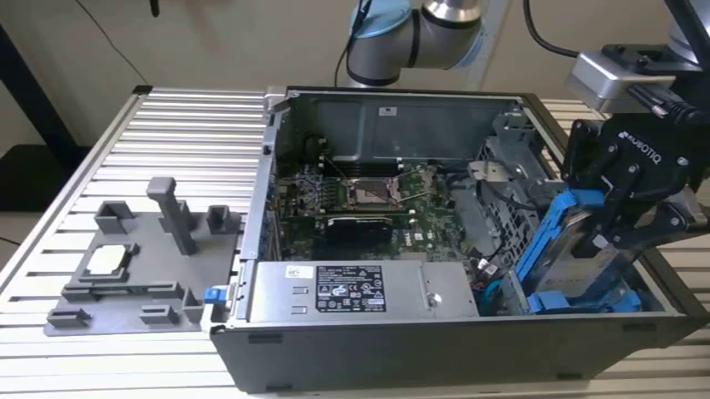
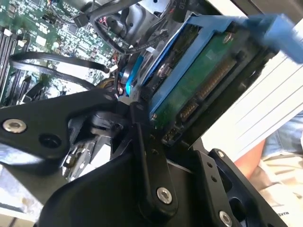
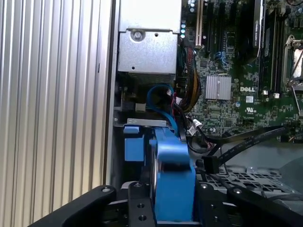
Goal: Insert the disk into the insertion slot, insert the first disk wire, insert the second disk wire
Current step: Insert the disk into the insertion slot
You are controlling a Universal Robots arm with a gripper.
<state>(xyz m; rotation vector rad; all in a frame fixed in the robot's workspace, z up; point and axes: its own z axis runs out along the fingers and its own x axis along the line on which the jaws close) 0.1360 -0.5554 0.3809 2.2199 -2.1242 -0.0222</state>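
Robotics lab with a computer-assembly bench.
A ribbed aluminium surface carries an open computer case and, toward its edge on the exterior view's left, a grey fixture tray; a robot arm rises at its far edge.

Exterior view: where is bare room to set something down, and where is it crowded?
Free: table behind the fixture tray, on the exterior view's left of the computer case. Crowded: the case's end at the exterior view's right, where the gripper holds the disk among cables.
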